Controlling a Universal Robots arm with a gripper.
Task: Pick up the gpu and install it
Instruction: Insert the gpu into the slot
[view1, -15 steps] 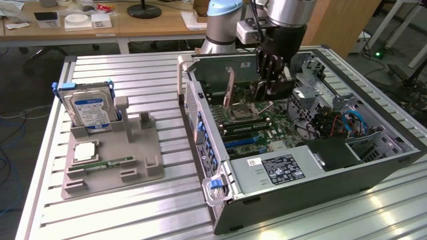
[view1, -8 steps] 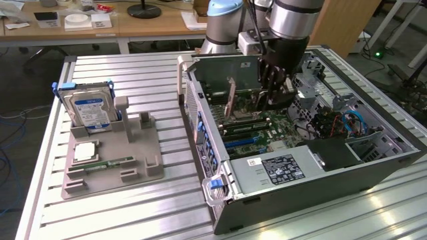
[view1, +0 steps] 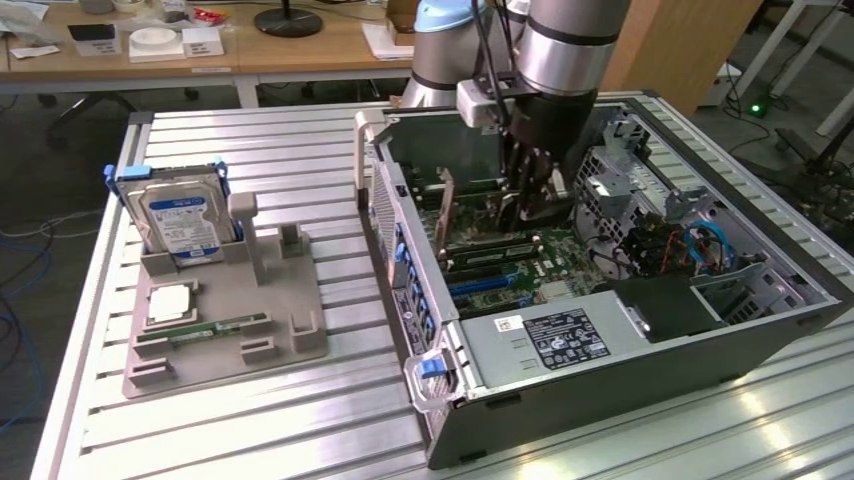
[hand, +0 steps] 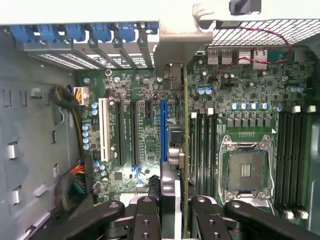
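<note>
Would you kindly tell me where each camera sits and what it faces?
Exterior view: off the arm, raised, looking down at the open computer case on the slatted table; the arm reaches into it.
Wrist view: on the wrist, facing the motherboard; the gripper holds the gpu edge-on.
Shared: gripper, gpu and motherboard.

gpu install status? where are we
Pickup looks done: the pincer is shut on the gpu, edge-on with its silver bracket toward the case's rear wall. In hand: the card hangs inside the open PC case, over the motherboard, close to the blue slot. Left: seating; it does not look pushed home yet.
</note>
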